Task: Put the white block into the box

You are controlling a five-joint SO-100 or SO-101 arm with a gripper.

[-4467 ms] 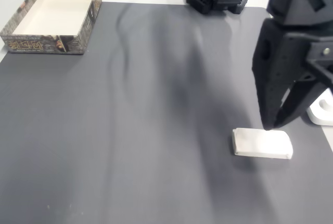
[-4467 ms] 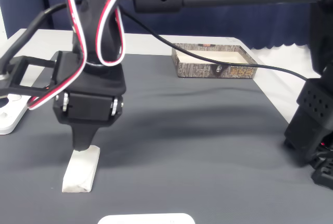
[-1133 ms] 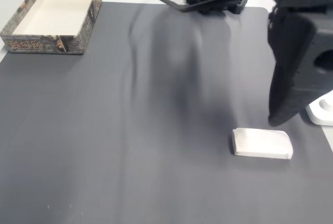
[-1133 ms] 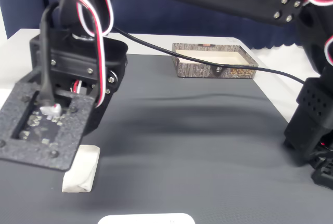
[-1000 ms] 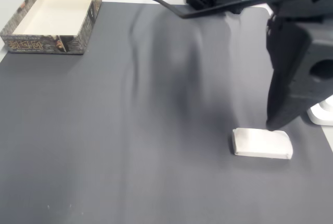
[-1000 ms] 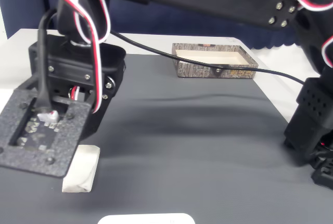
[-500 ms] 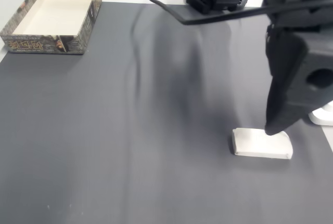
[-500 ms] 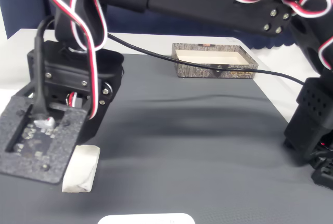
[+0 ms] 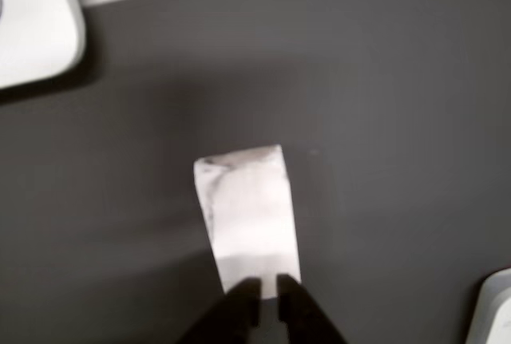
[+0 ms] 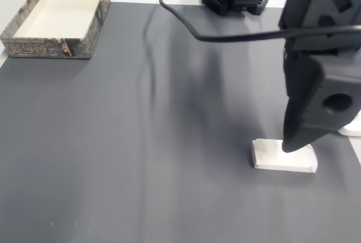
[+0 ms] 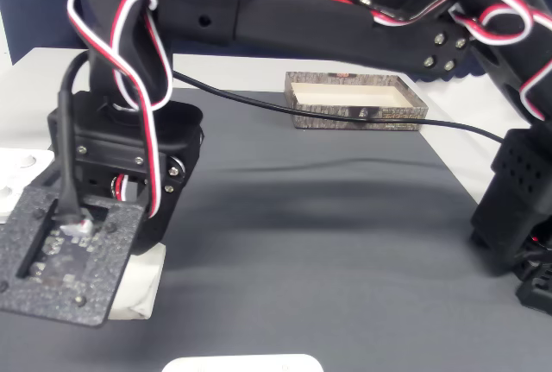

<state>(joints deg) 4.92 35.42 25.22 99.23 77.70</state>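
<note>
White block [image 9: 249, 215] is seen lying flat on the dark mat [image 10: 141, 141] of the counter, long axis running straight away from the end effector [image 9: 263, 288] in the other view. The 2 black fingertips are placed at the block's near short end, over its edge; a narrow slit is left between them, nearly closed, nothing gripped. Contact with the block's top cannot be told.

In a fixed view the end effector [image 10: 289, 146] is seen pointed down at the block [image 10: 271, 161], over its middle. The box [image 10: 56, 17] is located well away from the block, at the mat's opposite far corner.

Counted: 1 white block, 1 box, 2 glossy white plastic pieces [image 9: 36, 21] beside the block in the other view, 1 on each side.
</note>
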